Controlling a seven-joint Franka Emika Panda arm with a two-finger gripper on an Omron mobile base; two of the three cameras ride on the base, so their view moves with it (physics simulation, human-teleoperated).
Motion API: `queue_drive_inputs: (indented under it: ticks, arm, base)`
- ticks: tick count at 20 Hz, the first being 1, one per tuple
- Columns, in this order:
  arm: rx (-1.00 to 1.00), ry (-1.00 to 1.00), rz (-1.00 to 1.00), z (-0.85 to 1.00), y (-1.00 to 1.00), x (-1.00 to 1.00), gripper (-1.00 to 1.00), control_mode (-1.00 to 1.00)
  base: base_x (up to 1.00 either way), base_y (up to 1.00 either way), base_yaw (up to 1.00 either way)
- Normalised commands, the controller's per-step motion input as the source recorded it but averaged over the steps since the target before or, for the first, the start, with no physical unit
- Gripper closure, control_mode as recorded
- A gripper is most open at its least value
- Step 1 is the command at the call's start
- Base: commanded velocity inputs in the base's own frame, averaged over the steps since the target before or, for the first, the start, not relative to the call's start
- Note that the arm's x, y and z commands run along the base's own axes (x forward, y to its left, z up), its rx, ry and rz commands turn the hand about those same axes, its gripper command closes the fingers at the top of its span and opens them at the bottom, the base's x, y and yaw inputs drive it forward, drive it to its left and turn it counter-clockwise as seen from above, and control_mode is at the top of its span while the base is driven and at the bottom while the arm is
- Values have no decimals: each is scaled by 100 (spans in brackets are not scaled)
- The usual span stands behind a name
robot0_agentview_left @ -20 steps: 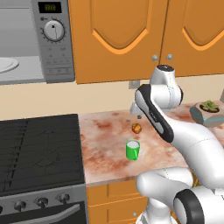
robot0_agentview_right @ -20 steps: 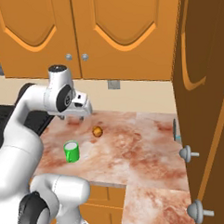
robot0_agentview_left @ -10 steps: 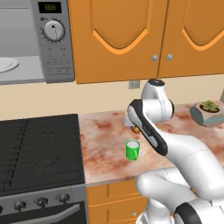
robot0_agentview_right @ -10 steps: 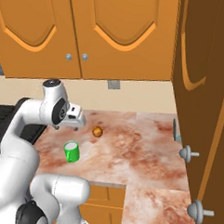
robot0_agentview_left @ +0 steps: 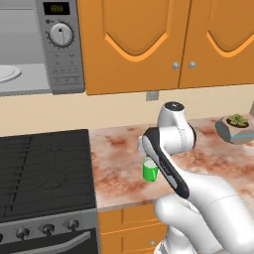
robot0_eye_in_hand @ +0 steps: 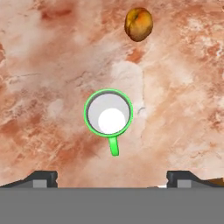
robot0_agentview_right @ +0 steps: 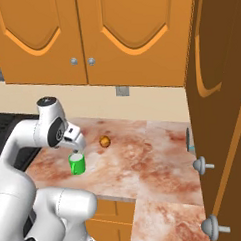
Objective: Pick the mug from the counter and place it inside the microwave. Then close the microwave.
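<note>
The green mug [robot0_agentview_left: 150, 170] [robot0_agentview_right: 77, 164] stands upright on the mottled pinkish counter [robot0_agentview_left: 119, 171] [robot0_agentview_right: 144, 161], near its front edge. In the hand view I look straight down into the mug [robot0_eye_in_hand: 108, 113]: white inside, handle toward the bottom of the picture. My gripper [robot0_agentview_right: 76, 145] [robot0_eye_in_hand: 112, 179] hangs just above the mug, open, its two fingertips [robot0_eye_in_hand: 41, 178] set wide apart and touching nothing. The grey microwave [robot0_agentview_left: 62, 44] sits high at the upper left, its inside showing with the white turntable plate [robot0_agentview_left: 7, 73].
A small orange-brown lump [robot0_agentview_right: 104, 141] [robot0_eye_in_hand: 139, 24] lies on the counter behind and right of the mug. The black stove [robot0_agentview_left: 44, 168] adjoins the counter on the left. A potted plant bowl [robot0_agentview_left: 237, 128] sits far right. A tall cabinet door [robot0_agentview_right: 216, 87] stands at the right.
The arm has swung down and forward, bringing the hand from behind the mug to just above it. The jaws stayed open. Mug and lump have not moved.
</note>
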Motion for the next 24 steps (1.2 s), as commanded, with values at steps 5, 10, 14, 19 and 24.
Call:
queue_drive_inputs:
  ticks: [5, 10, 14, 19, 24]
  arm:
    - [0, 0, -27, -20, 0, -18, -100, -100]
    - [0, 0, -14, -33, -3, -11, -100, -100]
    - [2, 0, -1, -29, 0, -1, -100, -100]
    - [4, 0, 2, -24, 0, 0, -100, -100]
    - [1, 0, 6, -10, 0, 3, -100, -100]
  base:
    - [0, 0, 0]
    - [0, 0, 0]
    - [0, 0, 0]
    - [0, 0, 0]
    - [0, 0, 0]
